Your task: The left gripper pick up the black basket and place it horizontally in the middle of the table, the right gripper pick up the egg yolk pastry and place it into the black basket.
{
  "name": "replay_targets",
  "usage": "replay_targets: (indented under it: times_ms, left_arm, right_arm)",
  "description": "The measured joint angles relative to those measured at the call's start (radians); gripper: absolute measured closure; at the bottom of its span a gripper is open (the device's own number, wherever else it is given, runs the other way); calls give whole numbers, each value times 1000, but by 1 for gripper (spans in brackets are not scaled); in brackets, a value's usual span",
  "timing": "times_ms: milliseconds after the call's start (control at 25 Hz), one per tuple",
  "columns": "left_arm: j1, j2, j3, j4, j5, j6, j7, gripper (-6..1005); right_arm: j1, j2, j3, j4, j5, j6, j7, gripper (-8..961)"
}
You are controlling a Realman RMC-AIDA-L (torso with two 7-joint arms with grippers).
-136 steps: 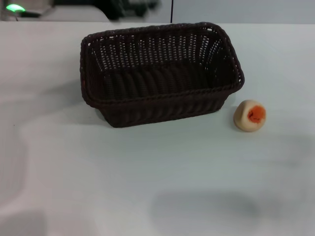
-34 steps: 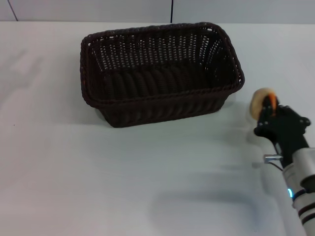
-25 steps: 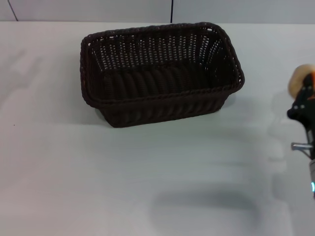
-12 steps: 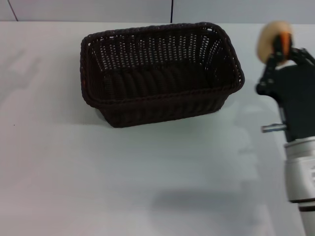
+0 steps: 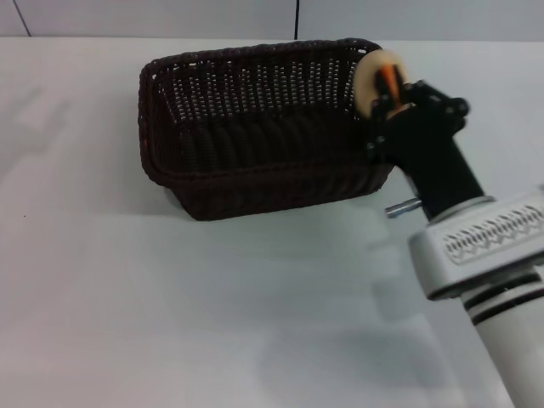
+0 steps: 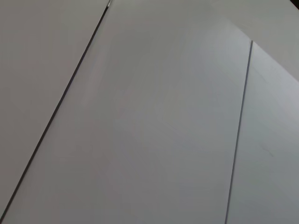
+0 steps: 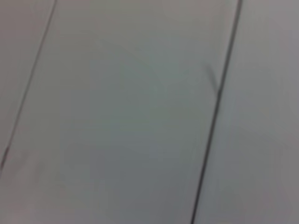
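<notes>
Pale grey wall [image 5: 170, 17] behind, thin dark vertical seam [image 5: 297, 19], wall panels [image 6: 154, 130] with dark seams

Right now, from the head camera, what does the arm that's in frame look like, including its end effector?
Only the right arm shows. Its end effector, the right gripper, is matte black with two jointed fingers on a black tapering wrist block, from which a short silver metal pin sticks out sideways. Behind it comes a silver-white cylindrical casing with a band of zigzag vent slots, then black rings. No cables show. The left arm is out of view.
</notes>
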Motion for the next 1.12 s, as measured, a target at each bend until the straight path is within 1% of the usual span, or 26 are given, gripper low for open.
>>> replay_targets:
  times_ms: [120,240,320,360,520,760,880,920,960,1000,1080,1120]
  left_arm:
    - [2,0,0,0,-1,0,0,397]
    - [3,0,0,0,-1,0,-1,397]
    - [4,0,0,0,-3,0,-1,397]
    - [4,0,0,0,-5,0,-1,397]
    - [4,0,0,4,-14,-1,-2,397]
    - [7,-1,0,3,-14,-3,-2,397]
    - [7,-2,0,4,-14,-3,-2,397]
    - [7,-2,0,5,-14,-3,-2,397]
    - [7,-2,0,5,-14,-3,-2,397]
    - [7,-2,0,5,-14,-3,-2,397]
    - [7,-2,0,7,-14,-3,-2,397]
    - [7,-2,0,8,-14,-3,-2,397]
  right_arm:
    - [11,0,33,8,-6,97,4,855]
    - [8,-2,38,19,-9,105,6,847]
    - [2,-11,52,43,-10,119,6,842]
    - [2,-11,52,43,-10,119,6,840]
    - [-11,-11,106,59,-11,170,6,830]
    - [-22,-7,117,63,-13,175,5,644]
    - [-40,-2,123,65,-13,130,0,566]
    - [-65,5,128,69,-13,58,-2,542]
    - [-65,5,128,69,-13,58,-2,519]
    - [-77,7,129,70,-13,20,-3,495]
    - [-103,10,127,77,-11,-68,-4,495]
    - [-134,11,122,84,-7,-157,-4,495]
